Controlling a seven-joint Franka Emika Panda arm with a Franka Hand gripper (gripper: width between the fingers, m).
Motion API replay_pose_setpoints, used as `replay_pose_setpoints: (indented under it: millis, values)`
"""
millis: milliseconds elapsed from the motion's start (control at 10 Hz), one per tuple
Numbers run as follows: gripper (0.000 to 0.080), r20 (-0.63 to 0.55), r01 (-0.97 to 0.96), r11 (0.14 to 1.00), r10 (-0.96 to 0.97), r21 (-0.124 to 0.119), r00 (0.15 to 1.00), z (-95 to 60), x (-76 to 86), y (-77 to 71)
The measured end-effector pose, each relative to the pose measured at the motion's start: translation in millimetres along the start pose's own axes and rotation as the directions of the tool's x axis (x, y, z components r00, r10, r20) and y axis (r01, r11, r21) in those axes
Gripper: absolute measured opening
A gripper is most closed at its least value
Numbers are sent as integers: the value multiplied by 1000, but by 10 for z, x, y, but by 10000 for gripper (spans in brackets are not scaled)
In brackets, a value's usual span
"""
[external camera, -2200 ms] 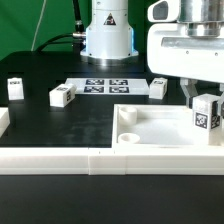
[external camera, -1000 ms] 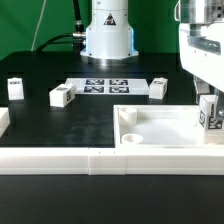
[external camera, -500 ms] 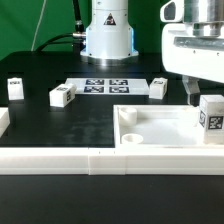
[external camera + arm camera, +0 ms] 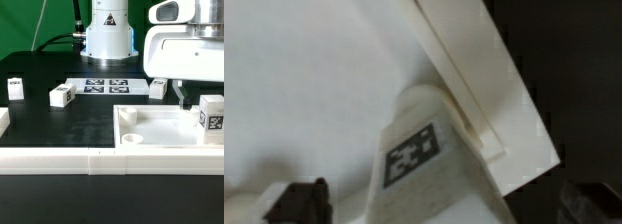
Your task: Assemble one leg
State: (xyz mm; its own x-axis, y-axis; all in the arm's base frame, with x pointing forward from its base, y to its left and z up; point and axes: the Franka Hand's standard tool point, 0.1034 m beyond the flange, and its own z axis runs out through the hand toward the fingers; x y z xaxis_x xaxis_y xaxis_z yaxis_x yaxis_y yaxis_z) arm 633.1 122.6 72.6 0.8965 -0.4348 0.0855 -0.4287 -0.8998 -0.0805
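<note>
One leg (image 4: 210, 113), a small white block with a black-and-white tag, stands upright in the near right corner of the large white tray (image 4: 160, 126). My gripper (image 4: 196, 100) hangs over it, open. One dark finger (image 4: 181, 95) shows a little to the exterior view's left of the leg, not touching it; the other finger is hidden. In the wrist view the leg (image 4: 420, 150) stands against the tray's wall (image 4: 464, 70), with one dark fingertip (image 4: 299, 200) apart from it.
Three more legs stand on the black table: one (image 4: 14, 88) at the far left, one (image 4: 62, 96) left of the marker board (image 4: 105, 86), one (image 4: 158, 88) right of it. A white rail (image 4: 90, 160) runs along the front. The robot base (image 4: 107, 35) is behind.
The gripper let go of the leg and its hand turned. The finger that was against the leg now stands apart. The leg stayed in the tray corner.
</note>
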Motion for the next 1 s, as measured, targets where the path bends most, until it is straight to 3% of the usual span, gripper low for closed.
replay_pose_setpoints:
  millis: [200, 300, 700, 900, 1000]
  values:
    - [649, -10, 271, 962, -271, -36, 962, -6, 17, 5]
    - [649, -8, 370, 928, -371, -41, 929, -7, 32, 24]
    - [637, -7, 387, 921, -388, -41, 922, -5, 41, 39]
    - [287, -9, 370, 928, -371, -40, 929, -6, 42, 37]
    - [287, -11, 335, 941, -336, -37, 942, -3, 39, 39]
